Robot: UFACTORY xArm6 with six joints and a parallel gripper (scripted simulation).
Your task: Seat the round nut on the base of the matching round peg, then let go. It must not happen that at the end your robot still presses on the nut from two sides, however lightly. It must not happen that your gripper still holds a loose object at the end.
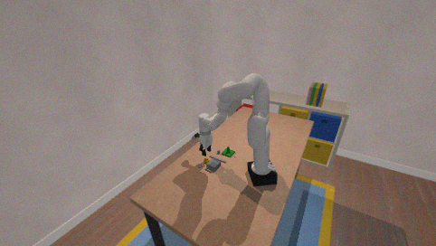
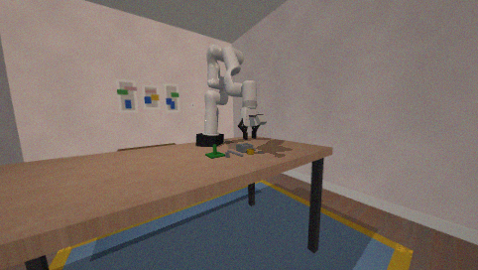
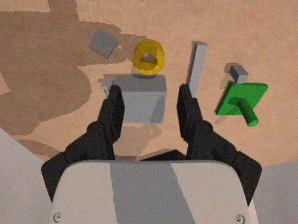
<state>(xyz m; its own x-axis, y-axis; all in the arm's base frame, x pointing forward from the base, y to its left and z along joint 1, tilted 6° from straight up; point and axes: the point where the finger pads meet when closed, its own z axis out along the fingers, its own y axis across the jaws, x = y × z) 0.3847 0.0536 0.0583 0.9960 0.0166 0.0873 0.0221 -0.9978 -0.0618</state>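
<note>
Wooden table (image 1: 190, 208) under you, arm shadow across it. Your gripper (image 3: 148, 117) hangs above the table with its black fingers spread partway, nothing between them. Yellow round nut (image 3: 148, 56) lies flat on the table just past a grey block (image 3: 141, 99) that shows between your fingers. Green peg base (image 3: 240, 100) sits off to the right, well apart from the nut, beyond a grey bar (image 3: 196, 70).
</note>
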